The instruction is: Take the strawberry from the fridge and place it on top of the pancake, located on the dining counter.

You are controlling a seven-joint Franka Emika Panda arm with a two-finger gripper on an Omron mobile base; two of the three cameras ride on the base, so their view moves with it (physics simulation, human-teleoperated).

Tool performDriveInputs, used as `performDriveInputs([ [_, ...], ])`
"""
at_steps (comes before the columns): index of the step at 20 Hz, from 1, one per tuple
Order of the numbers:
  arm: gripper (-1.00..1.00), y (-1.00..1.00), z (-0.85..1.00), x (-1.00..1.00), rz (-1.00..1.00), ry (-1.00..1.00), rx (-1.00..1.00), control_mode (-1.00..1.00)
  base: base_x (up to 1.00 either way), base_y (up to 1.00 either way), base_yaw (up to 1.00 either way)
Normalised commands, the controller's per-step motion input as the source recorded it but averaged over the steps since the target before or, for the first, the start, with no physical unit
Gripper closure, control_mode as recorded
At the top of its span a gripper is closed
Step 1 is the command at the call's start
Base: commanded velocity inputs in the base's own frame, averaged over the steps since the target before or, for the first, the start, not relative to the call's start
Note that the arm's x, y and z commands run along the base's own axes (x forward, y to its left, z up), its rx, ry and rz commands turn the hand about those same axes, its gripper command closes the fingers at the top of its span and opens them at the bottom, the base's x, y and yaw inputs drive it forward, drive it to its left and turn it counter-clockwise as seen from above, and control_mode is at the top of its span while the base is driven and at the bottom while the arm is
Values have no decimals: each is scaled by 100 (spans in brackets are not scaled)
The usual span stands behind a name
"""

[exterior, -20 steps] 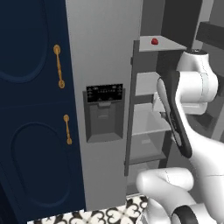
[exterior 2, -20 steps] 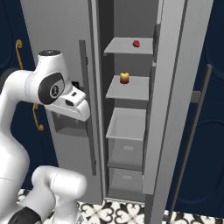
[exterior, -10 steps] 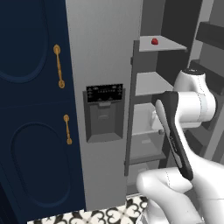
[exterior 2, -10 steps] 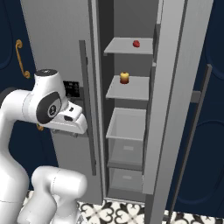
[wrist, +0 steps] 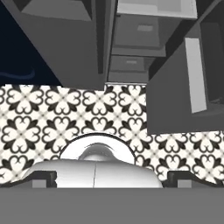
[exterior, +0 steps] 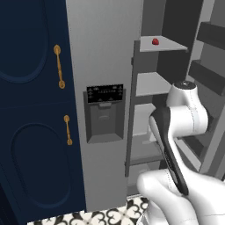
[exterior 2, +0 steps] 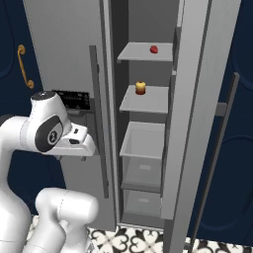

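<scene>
The strawberry (exterior: pixel 155 41) (exterior 2: pixel 154 49), tiny and red, lies on the top shelf of the fridge (exterior: pixel 105 66) (exterior 2: pixel 64 44), whose right door (exterior 2: pixel 197 123) stands open. My arm is folded low in front of the closed left door, far below and to the left of the strawberry. My gripper (wrist: pixel 112 178) points down at the tiled floor in the hand view, open, its fingertips (wrist: pixel 43 177) wide apart with nothing between them. The pancake and the dining counter are out of view.
A small yellow-orange fruit (exterior 2: pixel 141 87) sits on the second shelf, with grey drawers (exterior 2: pixel 143 148) below it. Navy cabinets with gold handles (exterior: pixel 58 66) flank the fridge on the left. The open door's long dark handle (exterior 2: pixel 222 148) juts out at the right.
My arm has folded down and the hand has sunk lower before the left fridge door. The gripper has stayed open. The strawberry has not moved.
</scene>
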Motion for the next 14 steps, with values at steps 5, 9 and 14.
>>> performDriveInputs([
  [5,-100,0,0,0,0,0,0,-100,0,0,0],
  [9,-100,0,0,8,1,0,0,-100,0,0,0],
  [14,-100,0,0,0,0,0,0,100,45,0,6],
])
